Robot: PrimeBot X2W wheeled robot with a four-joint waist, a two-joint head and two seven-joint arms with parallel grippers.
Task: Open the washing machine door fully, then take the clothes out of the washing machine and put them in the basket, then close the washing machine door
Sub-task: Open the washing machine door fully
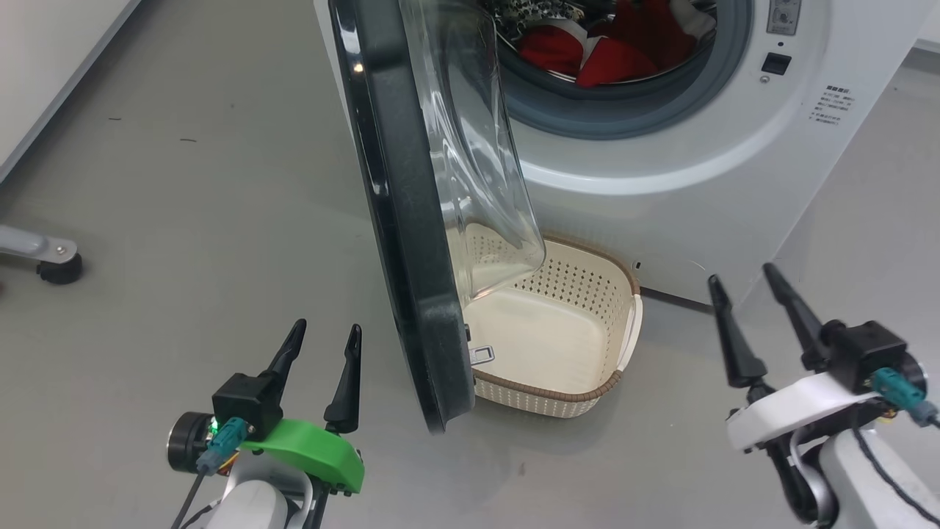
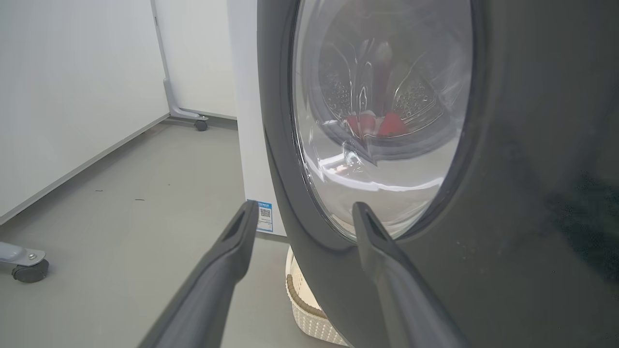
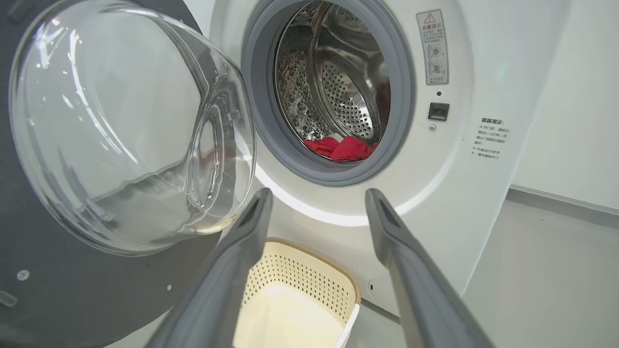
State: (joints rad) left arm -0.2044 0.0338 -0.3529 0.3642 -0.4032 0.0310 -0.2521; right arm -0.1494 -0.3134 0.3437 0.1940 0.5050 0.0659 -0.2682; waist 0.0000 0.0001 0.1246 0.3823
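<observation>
Now our left gripper (image 1: 327,327) and right gripper (image 1: 740,273) gape empty; the washing machine door (image 1: 411,220) stands half-open, edge toward us, just right of the nearer left one; the clothes (image 1: 609,51) lie far inside.

One washing machine (image 1: 661,176), one door (image 1: 411,220), one basket (image 1: 551,334) — two claws: left claw (image 1: 327,326), right claw (image 1: 740,272).

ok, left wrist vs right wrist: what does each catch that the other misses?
Left wrist, not right: the door's outer black face, a blue sticker low on the washing machine, a caster wheel. Right wrist, not left: the door's inner side, the warning label, the basket's bottom. Both: the door's glass, the drum, red clothes in it, the basket's rim.
</observation>
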